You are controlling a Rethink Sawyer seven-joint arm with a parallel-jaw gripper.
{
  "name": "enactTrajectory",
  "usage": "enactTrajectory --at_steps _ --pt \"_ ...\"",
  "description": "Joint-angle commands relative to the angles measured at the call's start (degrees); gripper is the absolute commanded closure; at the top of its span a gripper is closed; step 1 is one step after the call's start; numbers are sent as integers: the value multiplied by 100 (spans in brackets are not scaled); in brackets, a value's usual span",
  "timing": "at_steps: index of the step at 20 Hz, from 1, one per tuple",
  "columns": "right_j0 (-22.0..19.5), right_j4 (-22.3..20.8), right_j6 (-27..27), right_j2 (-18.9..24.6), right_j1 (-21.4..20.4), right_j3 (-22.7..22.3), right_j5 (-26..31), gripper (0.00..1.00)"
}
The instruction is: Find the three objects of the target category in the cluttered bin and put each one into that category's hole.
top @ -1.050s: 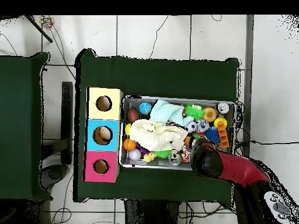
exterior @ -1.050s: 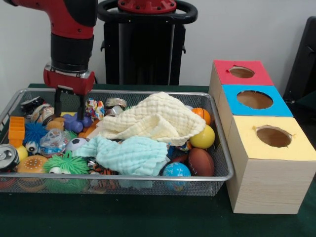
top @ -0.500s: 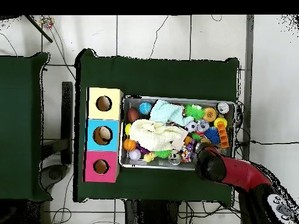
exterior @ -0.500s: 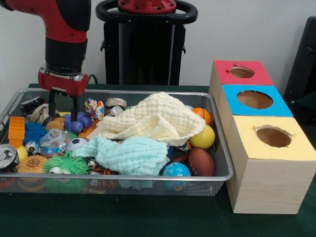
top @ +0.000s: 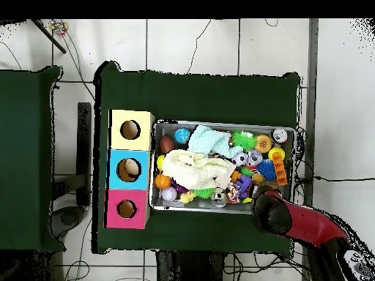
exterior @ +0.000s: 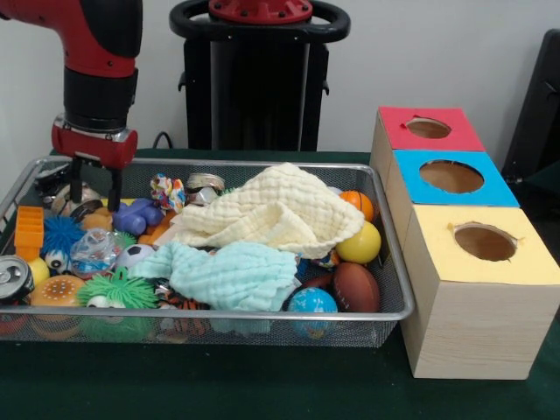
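The target category is not shown, so no toy can be named as the one wanted; the purple toy [exterior: 136, 216] is only a guess. It lies in the wire bin [exterior: 262, 166] just below the gripper [exterior: 94, 182], to the gripper's right in the front picture. The gripper hangs over the far left corner, fingers spread and empty. The three-hole box [exterior: 464, 236] stands well apart, beside the bin's other end.

Wire mesh bin [exterior: 395, 289]: silver. Upper cloth [exterior: 271, 210]: cream. Lower cloth [exterior: 229, 271]: pale mint. Ball [exterior: 360, 243]: plain yellow. Football [exterior: 355, 286]: brown. Globe ball [exterior: 311, 302]: blue with green patches. Spiky toy [exterior: 118, 288]: green. Box [exterior: 464, 227]: pale wood, top panels red, blue, yellow. Arm [exterior: 98, 52]: red and black. Table cover [exterior: 262, 385]: dark green.
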State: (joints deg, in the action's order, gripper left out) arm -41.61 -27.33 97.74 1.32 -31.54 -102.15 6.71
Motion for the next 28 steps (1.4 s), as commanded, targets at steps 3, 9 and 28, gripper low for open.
enactTrajectory --at_steps 3,9,28 --pt "-307 -338 338 315 518 -66 -167 0" --pt "-148 -175 664 392 643 -57 -614 0" --pt "-306 -262 473 752 815 77 -751 100"
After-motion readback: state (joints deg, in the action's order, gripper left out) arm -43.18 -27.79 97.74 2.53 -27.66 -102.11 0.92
